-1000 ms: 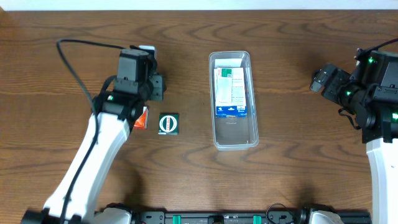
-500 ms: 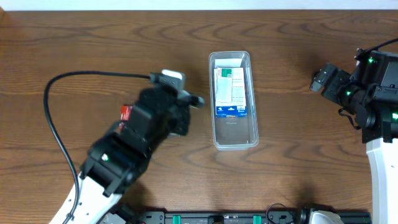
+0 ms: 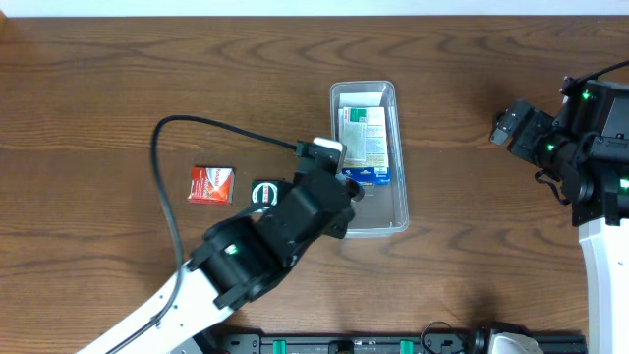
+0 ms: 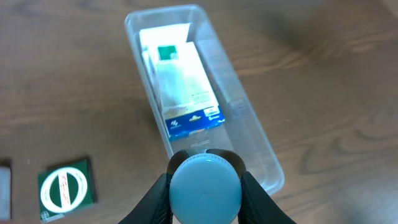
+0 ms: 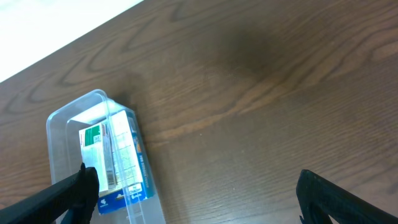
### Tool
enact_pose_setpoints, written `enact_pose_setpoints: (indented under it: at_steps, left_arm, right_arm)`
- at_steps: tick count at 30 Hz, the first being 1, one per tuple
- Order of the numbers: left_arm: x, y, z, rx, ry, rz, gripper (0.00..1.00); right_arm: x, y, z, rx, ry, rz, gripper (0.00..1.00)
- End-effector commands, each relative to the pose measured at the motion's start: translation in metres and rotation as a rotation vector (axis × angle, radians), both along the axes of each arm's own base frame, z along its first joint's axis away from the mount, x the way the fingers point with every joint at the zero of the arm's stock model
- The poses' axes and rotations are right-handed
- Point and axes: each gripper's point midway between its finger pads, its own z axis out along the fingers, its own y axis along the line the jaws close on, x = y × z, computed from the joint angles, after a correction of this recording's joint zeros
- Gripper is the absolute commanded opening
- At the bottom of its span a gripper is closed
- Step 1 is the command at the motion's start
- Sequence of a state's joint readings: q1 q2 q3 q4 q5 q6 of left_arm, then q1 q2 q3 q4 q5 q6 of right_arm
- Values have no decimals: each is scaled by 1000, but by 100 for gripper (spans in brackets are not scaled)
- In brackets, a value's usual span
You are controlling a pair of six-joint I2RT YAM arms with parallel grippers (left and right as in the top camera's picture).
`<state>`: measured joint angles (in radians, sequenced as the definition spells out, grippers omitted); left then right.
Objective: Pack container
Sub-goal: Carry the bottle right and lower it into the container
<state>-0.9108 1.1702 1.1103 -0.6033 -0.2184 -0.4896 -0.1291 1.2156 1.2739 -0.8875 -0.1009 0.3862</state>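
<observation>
Travel from the surface's left half is still under way: the left gripper, clenched on a round pale-blue item, is held over the near end of the container, at its left edge, so release is judged next. The right gripper is spread wide.

light: bright, even | shadows: soft on table | blur: left-wrist foreground | overexposed: right-wrist top-left

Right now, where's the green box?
Overhead, the green box lies left of the container, beside the red packet, partly under the left arm.
</observation>
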Motion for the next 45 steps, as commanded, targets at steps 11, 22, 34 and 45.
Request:
enact_pose_setpoints:
  at_steps: [11, 22, 34, 45]
  left_arm:
    - [23, -20, -61, 70, 117, 129, 22]
    - [23, -56, -71, 23, 101, 91, 22]
    - [45, -81, -117, 134, 54, 22, 22]
    - [53, -90, -148, 190, 48, -10, 32]
  right_arm:
    - [0, -1, 1, 7, -3, -11, 99]
    - [0, -1, 1, 7, -3, -11, 99]
    - [0, -1, 1, 7, -3, -11, 99]
    - [0, -1, 1, 7, -3, -11, 99]
